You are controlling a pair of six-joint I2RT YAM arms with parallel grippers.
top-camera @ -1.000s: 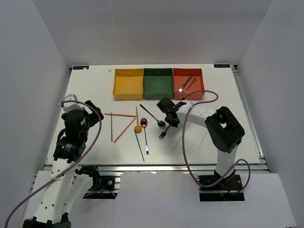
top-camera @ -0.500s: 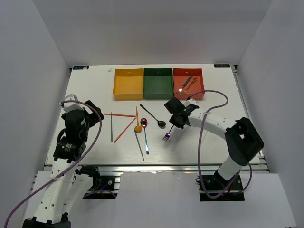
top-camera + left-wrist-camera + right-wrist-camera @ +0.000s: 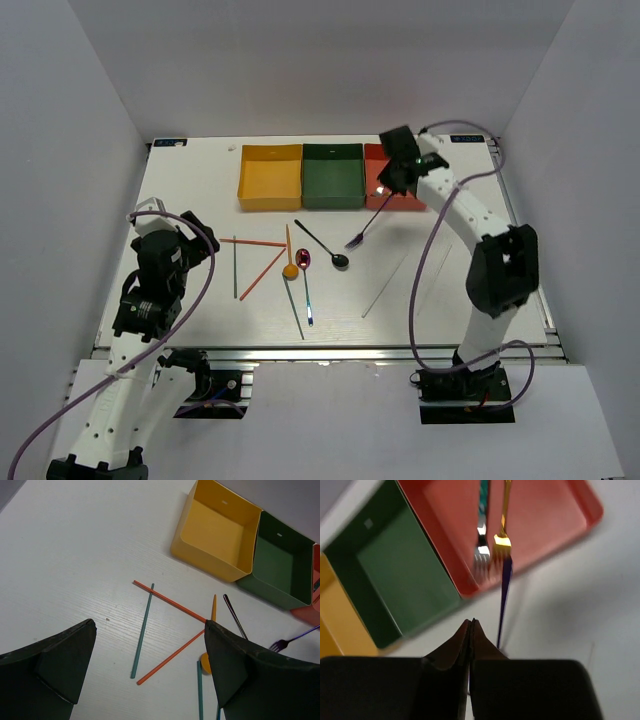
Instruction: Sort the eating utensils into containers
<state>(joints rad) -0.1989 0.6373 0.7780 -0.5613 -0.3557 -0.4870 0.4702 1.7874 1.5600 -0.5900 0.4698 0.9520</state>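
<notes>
My right gripper point(image 3: 388, 187) is shut on the handle of an iridescent purple fork point(image 3: 362, 232). It holds the fork above the table at the red-orange tray's point(image 3: 412, 201) front left corner, tines hanging down and left. In the right wrist view the jaws point(image 3: 471, 622) are closed and the fork's handle point(image 3: 504, 595) runs up towards the tray point(image 3: 555, 525), which holds a gold fork point(image 3: 503, 540) and a teal-handled fork point(image 3: 481, 555). My left gripper point(image 3: 150, 625) is open and empty over the loose chopsticks. The yellow-orange tray point(image 3: 270, 204) and dark green tray point(image 3: 332, 203) hold nothing I can see.
On the table lie two orange-red chopsticks point(image 3: 262, 274), two grey-green chopsticks point(image 3: 235, 266), an orange spoon point(image 3: 290, 266), a purple spoon point(image 3: 303, 258), a black spoon point(image 3: 322, 243), a silver chopstick point(image 3: 293, 305) and another thin one point(image 3: 385, 285).
My right arm has lifted the iridescent fork off the table and carried it back and to the right, up to the red-orange tray. The left arm has not moved.
</notes>
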